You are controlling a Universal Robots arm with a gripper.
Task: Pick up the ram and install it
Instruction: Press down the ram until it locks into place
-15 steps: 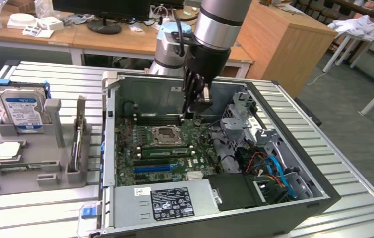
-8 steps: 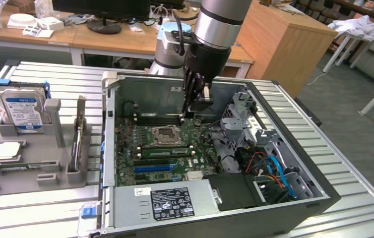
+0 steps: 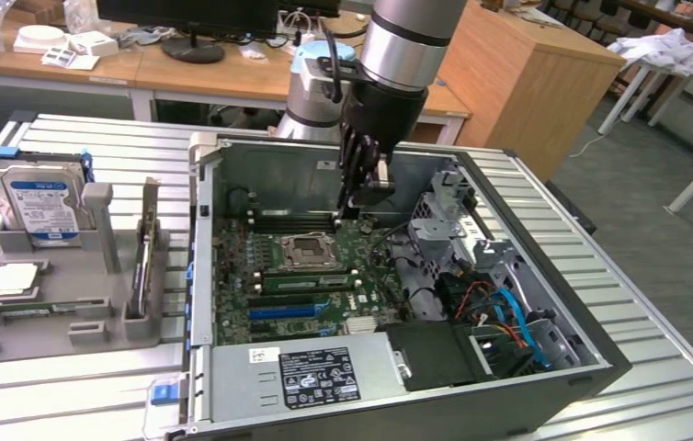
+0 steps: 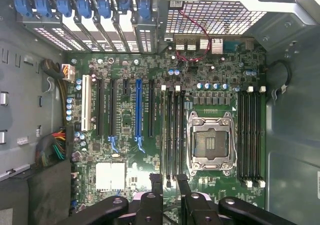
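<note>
A: Where's the ram?
B: Standing on edge in the grey holder on the table, at the case's nine o'clock, long axis nine to three.
A: Fingers?
B: Narrowly parted, holding nothing, above the motherboard.
A: Any writing?
B: The hard drive's blue-white label, too small to read.

A lab; wooden desks, a monitor, an opened PC case on a slatted bench.
</note>
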